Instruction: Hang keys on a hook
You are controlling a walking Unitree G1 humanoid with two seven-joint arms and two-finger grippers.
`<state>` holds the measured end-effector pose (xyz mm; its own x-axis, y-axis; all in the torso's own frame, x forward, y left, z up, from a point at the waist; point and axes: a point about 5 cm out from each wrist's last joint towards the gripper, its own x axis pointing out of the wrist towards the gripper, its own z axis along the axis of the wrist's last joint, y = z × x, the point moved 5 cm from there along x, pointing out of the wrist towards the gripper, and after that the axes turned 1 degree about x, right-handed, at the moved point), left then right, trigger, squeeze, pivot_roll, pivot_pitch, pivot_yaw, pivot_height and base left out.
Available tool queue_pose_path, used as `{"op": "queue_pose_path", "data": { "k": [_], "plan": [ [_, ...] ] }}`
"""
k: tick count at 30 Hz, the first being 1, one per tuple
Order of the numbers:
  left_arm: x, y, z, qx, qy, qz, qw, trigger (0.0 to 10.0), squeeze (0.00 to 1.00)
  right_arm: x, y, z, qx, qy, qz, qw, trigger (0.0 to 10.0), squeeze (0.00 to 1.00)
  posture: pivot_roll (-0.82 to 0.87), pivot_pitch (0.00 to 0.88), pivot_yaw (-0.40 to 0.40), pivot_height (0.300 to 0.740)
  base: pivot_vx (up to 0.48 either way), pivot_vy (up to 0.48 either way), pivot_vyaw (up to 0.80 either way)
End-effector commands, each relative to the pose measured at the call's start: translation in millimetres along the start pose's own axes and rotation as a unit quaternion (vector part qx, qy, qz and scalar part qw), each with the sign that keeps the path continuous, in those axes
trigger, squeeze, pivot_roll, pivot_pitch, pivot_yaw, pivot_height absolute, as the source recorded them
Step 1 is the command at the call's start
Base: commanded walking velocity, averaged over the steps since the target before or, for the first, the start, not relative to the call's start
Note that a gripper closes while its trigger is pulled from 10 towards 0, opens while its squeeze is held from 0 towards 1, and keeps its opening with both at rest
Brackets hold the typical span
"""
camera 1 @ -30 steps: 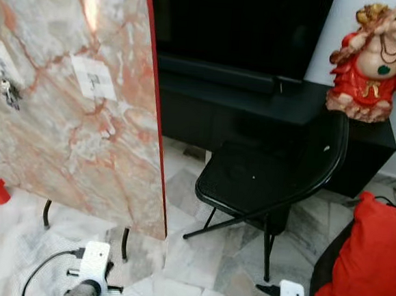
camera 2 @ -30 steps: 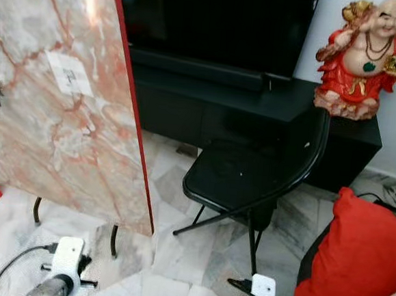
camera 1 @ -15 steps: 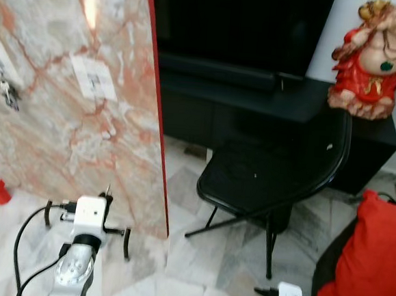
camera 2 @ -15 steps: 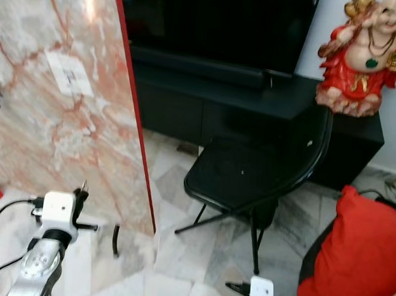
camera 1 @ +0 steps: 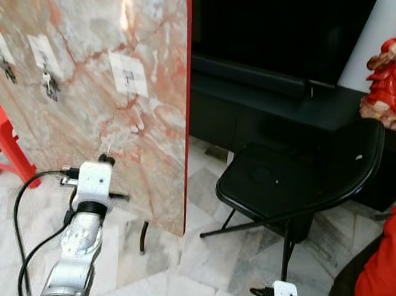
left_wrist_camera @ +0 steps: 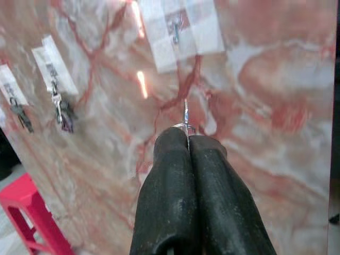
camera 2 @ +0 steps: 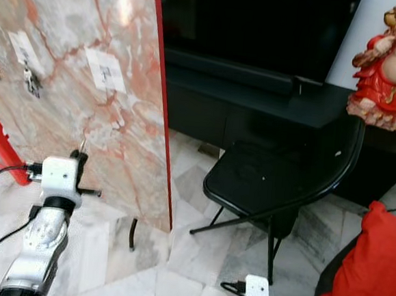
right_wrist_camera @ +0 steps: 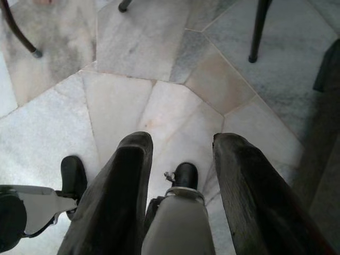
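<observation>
Left gripper (left_wrist_camera: pixel 187 139) pinched shut on keys (left_wrist_camera: pixel 185 118) (only ring tip visible, grip probably shallow), short of empty hook (left_wrist_camera: pixel 175 31); may slip or miss.

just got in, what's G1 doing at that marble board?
The left claw is shut on a key ring, held up in front of the marble board below a free hook. Two other hooks already carry keys. The right claw hangs open over the floor.
</observation>
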<state>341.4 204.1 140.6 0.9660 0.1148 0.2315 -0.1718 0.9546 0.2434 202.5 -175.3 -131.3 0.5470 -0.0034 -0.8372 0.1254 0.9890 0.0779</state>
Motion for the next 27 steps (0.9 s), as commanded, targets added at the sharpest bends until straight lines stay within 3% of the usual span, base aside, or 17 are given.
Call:
{"op": "queue_pose_path", "data": {
  "k": [1,5,11,27],
  "plan": [
    [3.0,0.8,7.2,-0.002,-0.006,0.006,1.0,10.0,0.0,-0.1,-0.9,0.1,0.006,-0.002,-0.001,1.0,10.0,0.0,-0.04,0.0,0.01,0.74,0.0,0.0,0.0],
    [4.5,1.4,9.1,-0.005,-0.005,0.009,1.0,10.0,0.0,0.0,-1.2,1.4,-0.004,-0.003,-0.001,1.0,10.0,0.0,-0.04,0.0,0.006,0.74,0.0,0.0,0.0],
    [6.5,4.7,12.3,-0.003,-0.004,0.013,1.0,10.0,0.0,0.1,0.4,2.1,0.0,-0.004,0.006,1.0,10.0,0.0,-0.04,0.0,0.006,0.74,0.08,0.0,0.73],
    [9.3,7.0,16.1,0.004,-0.009,0.016,1.0,10.0,0.0,0.4,1.1,4.3,0.002,-0.005,0.011,1.0,10.0,0.0,-0.03,0.0,-0.003,0.74,0.257,0.0,0.0]
  ]
}}
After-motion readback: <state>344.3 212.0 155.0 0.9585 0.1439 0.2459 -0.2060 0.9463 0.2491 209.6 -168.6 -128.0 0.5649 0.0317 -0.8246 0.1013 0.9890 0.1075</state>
